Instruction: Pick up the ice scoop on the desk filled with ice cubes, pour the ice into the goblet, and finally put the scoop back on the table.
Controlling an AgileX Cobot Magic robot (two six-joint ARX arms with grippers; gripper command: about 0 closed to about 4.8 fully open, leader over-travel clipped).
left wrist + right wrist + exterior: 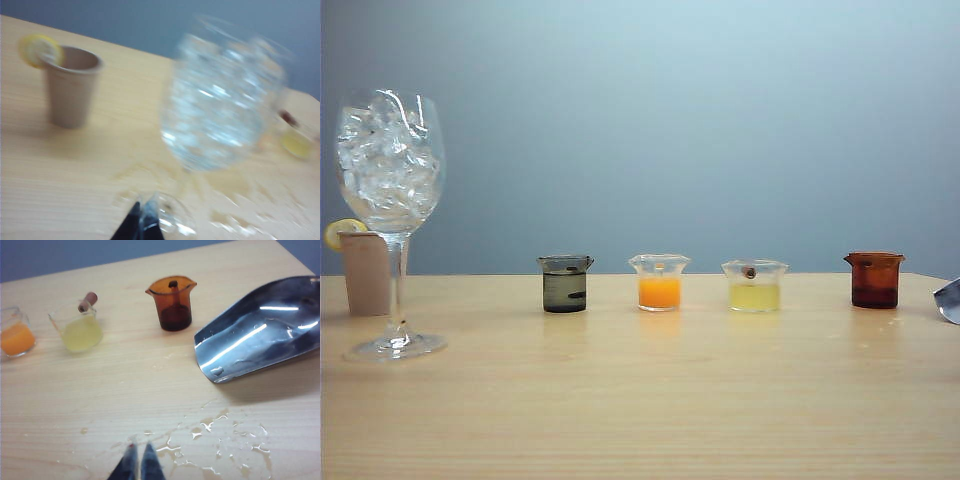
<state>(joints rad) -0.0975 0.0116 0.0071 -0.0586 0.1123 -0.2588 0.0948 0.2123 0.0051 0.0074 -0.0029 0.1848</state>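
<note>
The goblet (pixel 390 160) stands upright at the far left of the desk (pixel 640 410), its bowl heaped with ice cubes (pixel 382 140). In the left wrist view the goblet (pixel 220 115) is blurred, and my left gripper (pixel 142 209) hangs shut and empty just before its foot. The ice scoop (pixel 260 330) lies on the wood at the right edge (pixel 950 300); its trough shows only droplets. My right gripper (pixel 139 446) is shut on nothing, apart from the scoop and over wet wood. Neither gripper shows in the exterior view.
A beige paper cup (pixel 365 272) with a lemon slice (pixel 340 232) stands behind the goblet. Along the back sit several small beakers: dark grey (pixel 565 284), orange (pixel 659 282), yellow (pixel 754 285), brown (pixel 874 279). Water puddles (pixel 220 440) lie in front of the scoop.
</note>
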